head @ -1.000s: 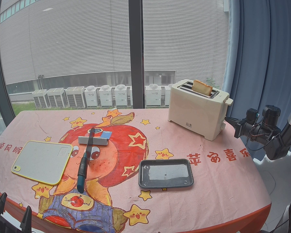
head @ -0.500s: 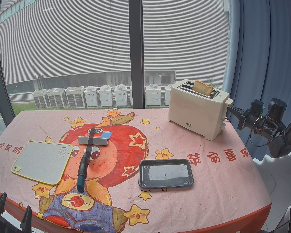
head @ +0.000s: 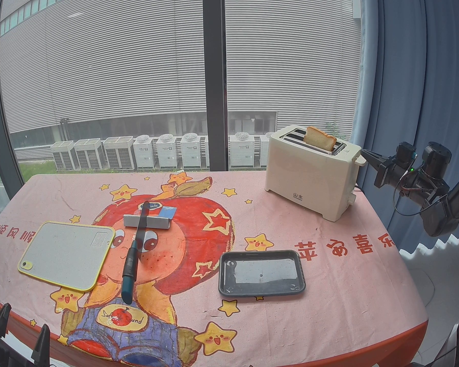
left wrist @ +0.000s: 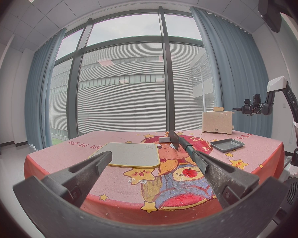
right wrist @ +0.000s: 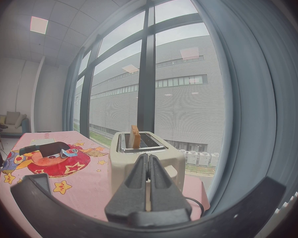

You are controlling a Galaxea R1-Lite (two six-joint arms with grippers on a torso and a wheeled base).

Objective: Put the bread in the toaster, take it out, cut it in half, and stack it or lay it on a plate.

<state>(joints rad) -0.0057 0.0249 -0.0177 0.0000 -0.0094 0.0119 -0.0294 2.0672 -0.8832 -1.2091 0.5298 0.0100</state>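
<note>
Now the right gripper [head: 366, 154], fingers pressed together and empty, has risen beside the toaster [head: 306, 182] to its lever [head: 360, 160]. The bread slice [head: 319, 138] stands in the slot just beyond the fingertips, so a lever press likely comes next.

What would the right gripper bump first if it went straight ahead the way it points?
Probably the toaster: the shut right gripper points at the end with the lever, near the top. Depth is unclear, so it might skim just over the top.
</note>
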